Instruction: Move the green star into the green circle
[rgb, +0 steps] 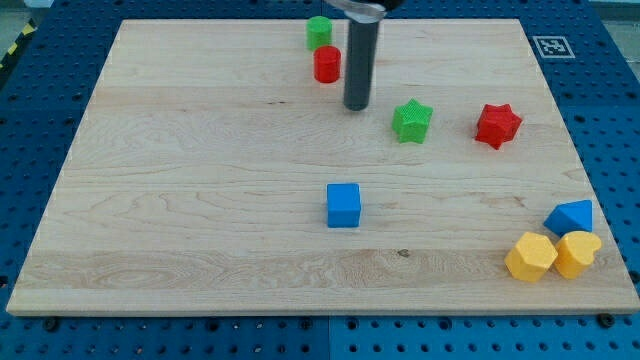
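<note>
Resting on the wooden desk (200, 180), no containers. Rod cut off at the view's top; no claw on it, so claw state cannot be told. My tip (357, 106) stands just right of the red cylinder (326, 65). Green star (411, 121) lies near the tip, to the view's right. Green cylinder (319, 32) at the top edge. Blue cube (343, 205) mid-desk.
</note>
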